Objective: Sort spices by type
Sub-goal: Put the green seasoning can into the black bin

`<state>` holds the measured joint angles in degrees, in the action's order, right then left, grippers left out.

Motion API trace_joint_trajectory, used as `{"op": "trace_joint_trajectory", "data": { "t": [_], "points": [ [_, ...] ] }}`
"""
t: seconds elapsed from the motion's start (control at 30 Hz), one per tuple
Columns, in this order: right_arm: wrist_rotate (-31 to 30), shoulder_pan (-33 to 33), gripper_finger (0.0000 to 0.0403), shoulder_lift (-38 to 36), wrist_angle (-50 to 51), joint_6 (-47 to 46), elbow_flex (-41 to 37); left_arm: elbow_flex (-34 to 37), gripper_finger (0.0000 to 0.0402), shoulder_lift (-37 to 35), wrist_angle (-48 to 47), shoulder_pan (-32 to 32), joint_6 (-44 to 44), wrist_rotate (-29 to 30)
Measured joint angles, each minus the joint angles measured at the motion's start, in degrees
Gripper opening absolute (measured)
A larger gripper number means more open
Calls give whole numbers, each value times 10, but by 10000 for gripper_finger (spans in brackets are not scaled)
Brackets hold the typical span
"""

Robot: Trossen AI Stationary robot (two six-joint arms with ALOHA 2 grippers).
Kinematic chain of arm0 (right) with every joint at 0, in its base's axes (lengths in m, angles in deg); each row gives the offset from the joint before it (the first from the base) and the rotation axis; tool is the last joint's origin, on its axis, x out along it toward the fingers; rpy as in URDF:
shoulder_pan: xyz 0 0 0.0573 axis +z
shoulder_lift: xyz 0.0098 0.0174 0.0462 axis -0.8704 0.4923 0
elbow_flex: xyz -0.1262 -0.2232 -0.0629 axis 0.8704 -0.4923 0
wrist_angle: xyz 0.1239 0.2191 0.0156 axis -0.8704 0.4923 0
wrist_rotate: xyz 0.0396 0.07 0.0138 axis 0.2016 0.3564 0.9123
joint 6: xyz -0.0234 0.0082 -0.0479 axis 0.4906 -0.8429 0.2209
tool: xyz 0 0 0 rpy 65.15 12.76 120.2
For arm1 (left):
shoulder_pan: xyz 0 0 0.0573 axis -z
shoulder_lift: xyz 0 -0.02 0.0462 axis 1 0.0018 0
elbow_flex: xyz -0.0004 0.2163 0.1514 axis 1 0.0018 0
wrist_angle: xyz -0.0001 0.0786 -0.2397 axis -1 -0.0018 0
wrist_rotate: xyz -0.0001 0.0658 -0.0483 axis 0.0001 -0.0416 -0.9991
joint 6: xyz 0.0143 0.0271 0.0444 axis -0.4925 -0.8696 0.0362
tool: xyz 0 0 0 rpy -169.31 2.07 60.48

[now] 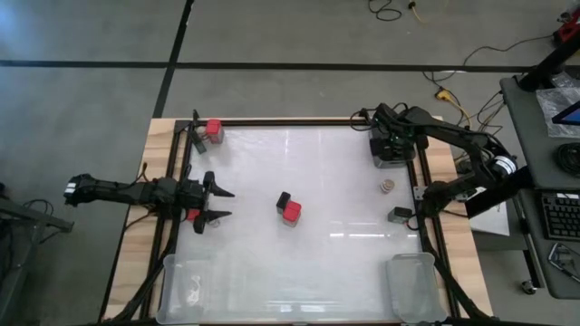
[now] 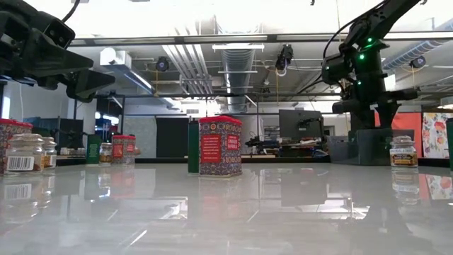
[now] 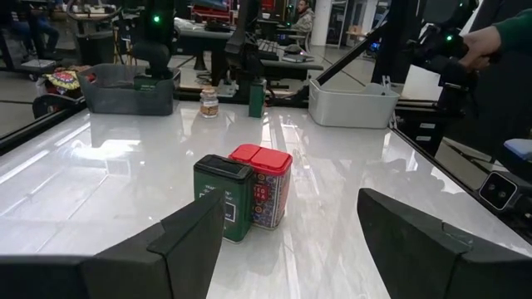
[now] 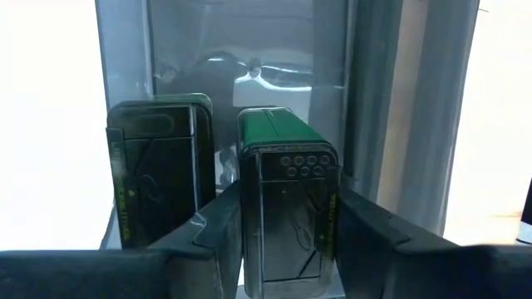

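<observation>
The left gripper (image 1: 220, 205) hangs just inside the left edge of the tabletop (image 1: 335, 181), fingers spread wide and grasping nothing. A red-topped jar (image 1: 193, 215) lies right below it, by the lower finger. Straight ahead of those fingers, near the middle of the tabletop, a dark green tin (image 3: 222, 198) and a red-lidded tin (image 3: 268, 184) stand upright, touching side by side.

The right gripper (image 1: 388, 145) is at the far right corner, reaching down into a grey bin (image 1: 391, 161) there. In the right wrist view its fingers (image 4: 208, 237) bracket a green tin (image 4: 291, 212), one on each side; whether they press it or have let go cannot be told. A second dark tin (image 4: 158, 170) stands just beside it in the same bin.

Another red-topped tin (image 1: 214, 129) sits at the far left corner. A round tan-lidded jar (image 1: 387, 186) stands near the right edge, and a dark tin (image 1: 400, 215) lies a little nearer along that edge, apart from it.

Two clear bins sit on the near edge: one (image 1: 181, 288) at the left corner, one (image 1: 416, 285) at the right corner
</observation>
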<state>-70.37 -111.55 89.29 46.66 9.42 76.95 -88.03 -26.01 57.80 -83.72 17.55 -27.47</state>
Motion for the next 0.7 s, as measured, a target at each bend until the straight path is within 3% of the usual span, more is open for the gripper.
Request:
{"op": "trace_joint_trajectory", "data": {
  "t": [0.17,0.7],
  "points": [
    [0,0,144,0,0,-3,0,0,259,0,0,0,0,0],
    [-2,0,206,-15,0,-3,0,0,259,0,0,0,0,0]
  ]
}}
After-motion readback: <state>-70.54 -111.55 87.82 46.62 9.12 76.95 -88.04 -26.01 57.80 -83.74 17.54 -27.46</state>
